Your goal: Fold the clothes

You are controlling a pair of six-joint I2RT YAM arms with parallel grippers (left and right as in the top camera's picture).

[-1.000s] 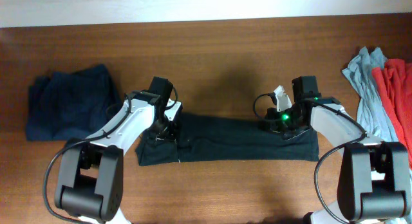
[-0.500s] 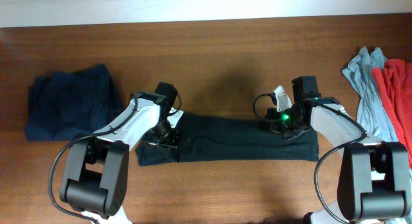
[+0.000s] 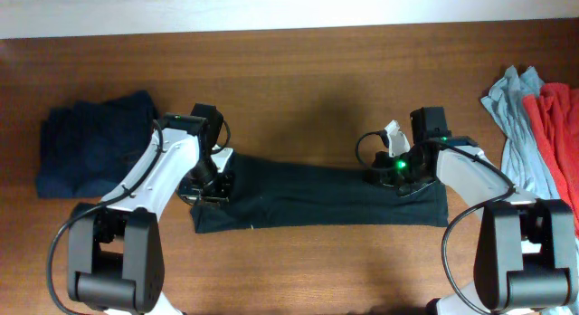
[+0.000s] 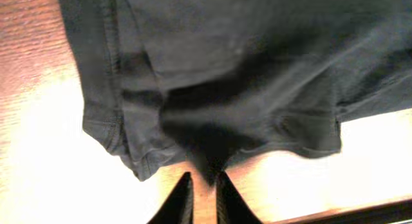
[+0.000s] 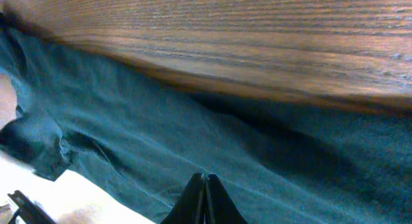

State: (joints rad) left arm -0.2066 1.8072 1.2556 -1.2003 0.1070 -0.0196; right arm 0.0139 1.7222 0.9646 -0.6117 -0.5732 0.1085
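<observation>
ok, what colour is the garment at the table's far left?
The garment is plain dark navy; only the overhead view shows it.

Left pincer (image 4: 203, 184) pinching, right pincer (image 5: 204, 179) — closed

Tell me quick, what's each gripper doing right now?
Left gripper: closed on the black T-shirt.
Right gripper: closed, tips against that shirt; a grip cannot be told.

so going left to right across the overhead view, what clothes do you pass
navy garment → black t-shirt → grey-blue garment → red garment
</observation>
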